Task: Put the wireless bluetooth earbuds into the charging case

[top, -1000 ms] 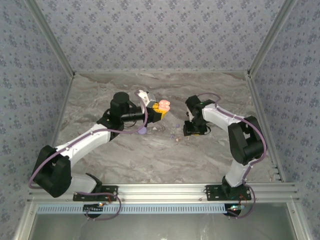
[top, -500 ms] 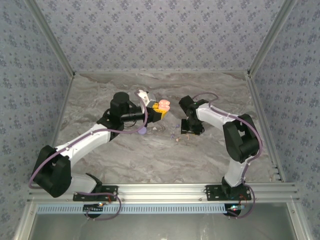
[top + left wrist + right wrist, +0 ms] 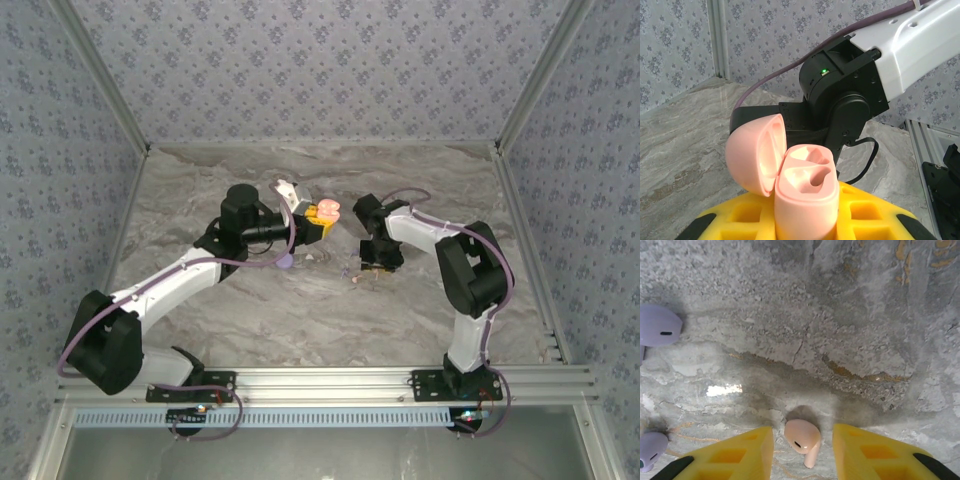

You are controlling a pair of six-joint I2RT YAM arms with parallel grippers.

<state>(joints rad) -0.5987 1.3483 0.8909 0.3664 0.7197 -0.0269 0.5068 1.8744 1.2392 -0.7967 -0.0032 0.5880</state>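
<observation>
My left gripper (image 3: 318,222) is shut on the pink charging case (image 3: 805,192) and holds it above the table. The case stands upright between the yellow fingers (image 3: 867,215), its lid (image 3: 754,152) swung open to the left and both sockets bare. My right gripper (image 3: 802,432) is open and points down at the marble. One pink earbud (image 3: 802,440) lies on the table between its yellow fingers (image 3: 735,452), touching neither. Two lilac earbuds (image 3: 657,326) (image 3: 650,451) lie further left. From above, the earbuds are tiny specks (image 3: 351,277) just left of the right gripper (image 3: 378,262).
A small lilac round object (image 3: 285,262) lies under the left forearm. The marble tabletop (image 3: 300,310) is walled by patterned panels, with an aluminium rail (image 3: 330,380) along the near edge. The right arm's black wrist (image 3: 840,95) hangs close behind the held case.
The right arm has folded inward and its gripper has slid left toward the earbuds. The left arm and the case have stayed still.
</observation>
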